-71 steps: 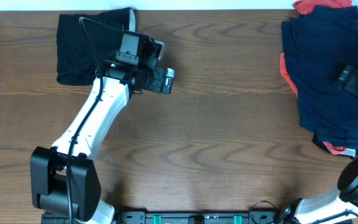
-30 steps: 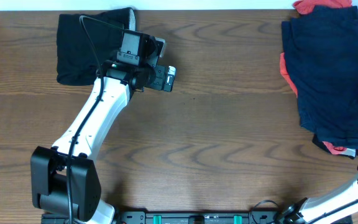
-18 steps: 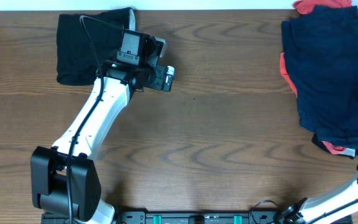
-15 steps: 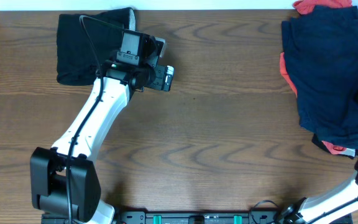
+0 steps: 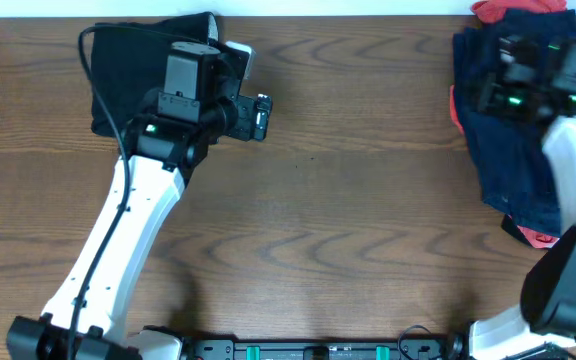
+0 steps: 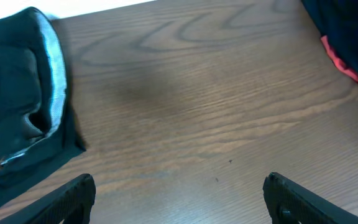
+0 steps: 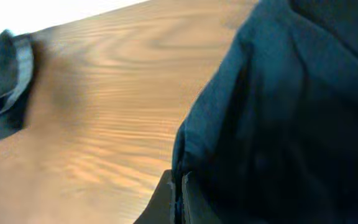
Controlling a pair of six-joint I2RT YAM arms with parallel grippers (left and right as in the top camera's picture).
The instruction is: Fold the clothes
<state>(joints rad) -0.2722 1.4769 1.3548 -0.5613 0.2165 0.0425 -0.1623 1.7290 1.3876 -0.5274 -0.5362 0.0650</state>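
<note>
1. The left gripper (image 6: 179,182) stood wide open over the bare table (image 6: 185,106). Its two fingers (image 6: 67,200) were far apart with nothing between them.
2. The black piece (image 6: 8,118) lay ahead of those jaws and off to their left, outside the left finger. Its grey band (image 6: 56,74) ran along the side facing the jaws' centre line.
3. Far ahead and to the right of the left jaws, a corner of the navy-blue shorts (image 6: 347,22) showed with a red-orange edge (image 6: 347,65) beneath it, well apart from the gripper.
4. The right gripper (image 7: 178,190) had its fingers drawn together, with only a thin seam between them.
5. The navy-blue shorts (image 7: 278,124) filled the space ahead and to the right of the right jaws. A hem came down right to the fingertips, but whether any cloth was pinched could not be told.
6. Ahead and to the left of the right jaws lay bare wood, with the black piece (image 7: 2,81) far off.
7. Overhead, the right gripper (image 5: 490,90) was blurred above the left part of the shorts (image 5: 523,170). Red-orange pieces (image 5: 518,10) showed at the pile's edges, clear of the jaws.
8. Overhead, the left gripper (image 5: 259,115) sat near the black piece (image 5: 133,55).
</note>
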